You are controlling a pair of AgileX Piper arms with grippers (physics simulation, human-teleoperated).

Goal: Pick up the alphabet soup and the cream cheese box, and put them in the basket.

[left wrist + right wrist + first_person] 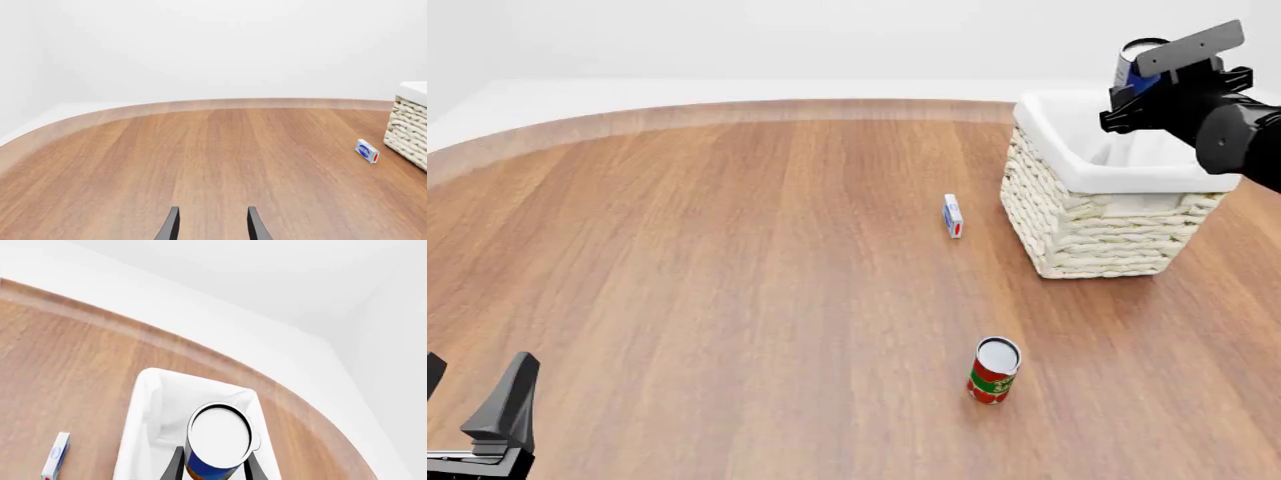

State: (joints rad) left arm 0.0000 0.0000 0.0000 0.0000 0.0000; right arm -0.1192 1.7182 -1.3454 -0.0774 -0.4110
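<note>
The alphabet soup [220, 437], a blue-labelled can with a silvery top, hangs over the basket's [150, 405] white-lined opening. My right gripper [213, 465] is shut on it. In the front view the can [1134, 55] is high above the far side of the basket [1101, 215], held by the right gripper [1130, 78]. The cream cheese box [953, 215] stands on edge on the table just left of the basket, and also shows in the wrist views [367, 151] [55, 455]. My left gripper [474, 392] is open and holds nothing at the near left, far from everything [212, 226].
A red-and-green labelled can [994, 370] stands upright nearer than the basket, toward the middle right. The wooden table's curved far edge [761, 108] runs along the back. The basket's woven wall [408, 130] rises right beside the box.
</note>
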